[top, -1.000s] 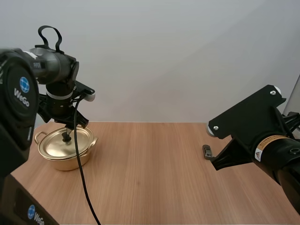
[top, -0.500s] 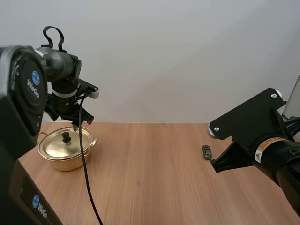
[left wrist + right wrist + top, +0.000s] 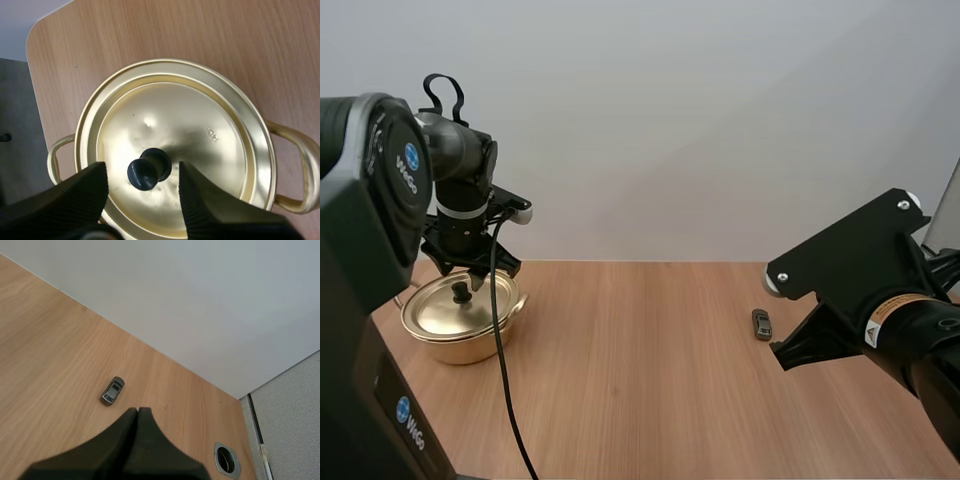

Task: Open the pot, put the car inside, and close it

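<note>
Table, high view: a light wooden table (image 3: 640, 370) stands before a plain pale wall (image 3: 720, 120).
Pot, high view: a gold pot (image 3: 460, 335) stands near the table's left edge, with its lid (image 3: 435, 308) on and a black knob (image 3: 462, 293) on top.
Left gripper, high view: the left gripper (image 3: 470, 283) hangs straight down over the lid with its tips at the knob. I cannot tell from here whether they touch it.
Car, high view: a small grey car (image 3: 762, 324) lies on the wood at the right side, well apart from the pot and just beside the right arm (image 3: 880, 300).
Lid, left wrist view: it sits level inside the pot's rim, so the pot is closed, with loop handles (image 3: 310, 162) out at either side.
Left gripper, left wrist view: its fingers (image 3: 75, 197) are spread apart, ribbed faces turned to each other. The knob lies between them with a gap on each side, and they grip nothing.
Car, right wrist view: it rests on bare wood just beyond the fingertips, not touching them.
Right gripper, right wrist view: the right gripper (image 3: 137, 415) has its fingers pressed together as one dark wedge, with nothing between them.
Hole, right wrist view: a round metal-ringed hole (image 3: 226, 458) sits in the tabletop, apart from the car.
</note>
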{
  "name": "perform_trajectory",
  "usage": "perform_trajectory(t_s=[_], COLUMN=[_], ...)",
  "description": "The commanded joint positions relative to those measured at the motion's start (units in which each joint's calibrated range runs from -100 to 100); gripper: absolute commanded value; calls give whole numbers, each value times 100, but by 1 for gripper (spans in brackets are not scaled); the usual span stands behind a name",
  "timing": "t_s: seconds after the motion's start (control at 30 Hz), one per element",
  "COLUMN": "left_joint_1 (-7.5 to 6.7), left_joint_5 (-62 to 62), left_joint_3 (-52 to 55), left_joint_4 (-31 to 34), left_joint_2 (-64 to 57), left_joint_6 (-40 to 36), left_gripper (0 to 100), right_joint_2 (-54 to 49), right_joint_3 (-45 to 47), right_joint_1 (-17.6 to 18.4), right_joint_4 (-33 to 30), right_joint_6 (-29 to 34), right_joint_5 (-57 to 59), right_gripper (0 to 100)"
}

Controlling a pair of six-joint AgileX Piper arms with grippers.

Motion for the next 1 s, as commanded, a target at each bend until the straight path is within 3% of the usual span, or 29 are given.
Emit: perform_trajectory(t_s=[0.0,0.13,0.3,0.63,0.7,0.77,0.83,0.97], left_joint_1=[4,50,183,183,183,183,183,183], left_joint_5=[21,29,4,-231,-149,-102,-94,-165], left_joint_3=[-7,-7,-7,-7,-7,9,9,9], left_joint_4=[-8,-18,-32,-403,-403,-392,-392,-260], left_joint_2=[8,68,248,321,361,404,416,358], left_joint_6=[-20,-20,1,122,122,122,122,122], left_gripper=[48,48,65,64,52,29,0,0], right_joint_2=[-2,-2,-2,-2,-2,-2,-2,-2], right_joint_3=[2,2,2,2,2,2,2,2], right_joint_1=[-3,-3,-3,-6,-13,-13,-12,-12], right_joint_4=[-3,-3,-14,-14,-14,-14,-14,-14], right_joint_6=[-5,-4,-4,-15,-15,-15,-15,-15], right_joint_5=[-6,71,132,239,238,238,254,254], right_gripper=[0,0,0,0,0,0,0,0])
